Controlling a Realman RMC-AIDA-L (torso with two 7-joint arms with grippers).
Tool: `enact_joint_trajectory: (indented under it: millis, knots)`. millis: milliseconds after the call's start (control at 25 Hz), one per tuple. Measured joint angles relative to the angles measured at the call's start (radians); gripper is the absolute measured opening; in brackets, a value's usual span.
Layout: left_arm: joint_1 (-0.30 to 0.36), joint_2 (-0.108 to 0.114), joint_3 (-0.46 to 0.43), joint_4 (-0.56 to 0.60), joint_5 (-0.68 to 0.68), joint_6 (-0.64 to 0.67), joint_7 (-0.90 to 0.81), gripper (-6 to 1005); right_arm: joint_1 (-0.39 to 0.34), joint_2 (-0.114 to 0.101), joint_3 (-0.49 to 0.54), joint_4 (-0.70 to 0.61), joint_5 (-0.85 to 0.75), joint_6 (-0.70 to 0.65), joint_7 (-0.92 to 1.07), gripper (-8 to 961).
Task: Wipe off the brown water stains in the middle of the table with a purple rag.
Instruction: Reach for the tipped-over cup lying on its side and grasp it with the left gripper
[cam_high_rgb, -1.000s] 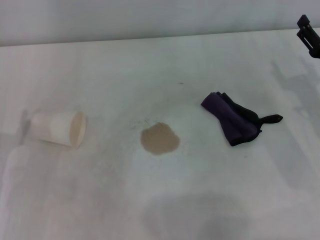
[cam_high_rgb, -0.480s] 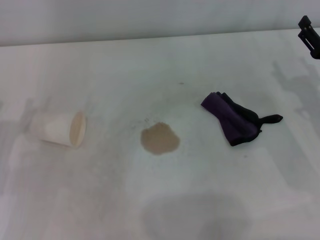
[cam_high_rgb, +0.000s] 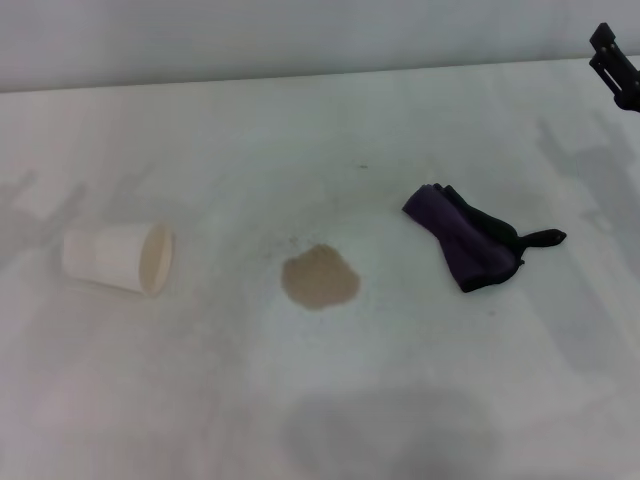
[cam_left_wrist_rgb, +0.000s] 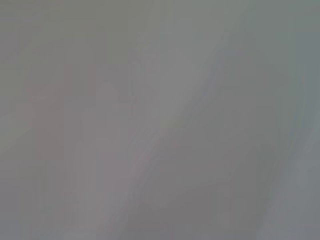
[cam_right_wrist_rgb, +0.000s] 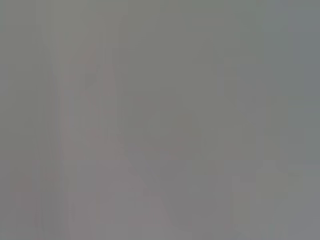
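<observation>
The brown water stains (cam_high_rgb: 319, 277) form one roundish tan patch in the middle of the white table (cam_high_rgb: 300, 140). The purple rag (cam_high_rgb: 465, 240) lies bunched on the table to the right of the patch, apart from it, with its thin black tail pointing right. Only the black tip of my right gripper (cam_high_rgb: 614, 68) shows at the far right edge of the head view, well behind and to the right of the rag. My left gripper is out of view. Both wrist views show only plain grey.
A white paper cup (cam_high_rgb: 118, 258) lies on its side at the left of the table, its mouth facing the stain. The table's far edge (cam_high_rgb: 300, 76) meets a grey wall. Faint grey shadows lie on the table at both sides and at the front.
The right gripper tip has shifted slightly upward at the frame's edge. The faint shadow near the cup has moved back and right. The rag, stain and cup have not moved.
</observation>
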Motion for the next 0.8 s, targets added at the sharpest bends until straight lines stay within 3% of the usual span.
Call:
enact_joint_trajectory:
  millis: [80, 280, 400, 640, 800]
  knots:
    - [-0.045, 0.039, 0.001, -0.102, 0.121, 0.053, -0.078, 876, 0.004, 0.002, 0.000, 0.007, 0.000, -0.002, 0.000, 873]
    - [-0.153, 0.129, 0.003, -0.242, 0.390, 0.171, -0.039, 877, 0.014, 0.006, 0.000, 0.016, 0.000, -0.003, 0.000, 873]
    - [-0.244, 0.165, 0.004, -0.287, 0.595, 0.222, 0.025, 877, 0.021, 0.006, 0.007, 0.028, 0.002, -0.003, 0.000, 873]
    - [-0.393, 0.171, 0.004, -0.322, 0.858, 0.250, 0.224, 877, 0.048, 0.008, 0.033, 0.071, 0.016, -0.005, 0.000, 873]
    - [-0.489, 0.160, 0.005, -0.323, 1.036, 0.237, 0.305, 877, 0.058, 0.010, 0.090, 0.110, 0.017, -0.005, 0.000, 873]
